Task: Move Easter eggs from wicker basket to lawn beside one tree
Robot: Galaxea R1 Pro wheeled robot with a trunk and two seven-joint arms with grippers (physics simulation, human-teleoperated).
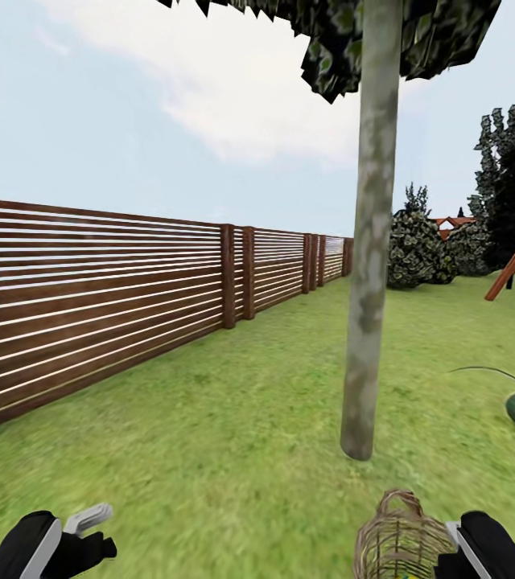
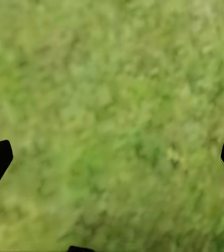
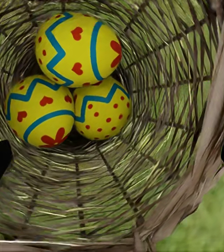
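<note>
Beside the tree, the right gripper was open above the wicker basket (three Easter eggs inside); the left gripper hung apart, empty. Unloading seemed next.

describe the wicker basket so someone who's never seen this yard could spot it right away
Find the tree with the slim pale mottled trunk standing on the lawn, right of the slatted fence. Just in front of its base, by the right gripper, is the wicker basket. Its brown open weave sets it apart, and three yellow painted eggs lie inside.
</note>
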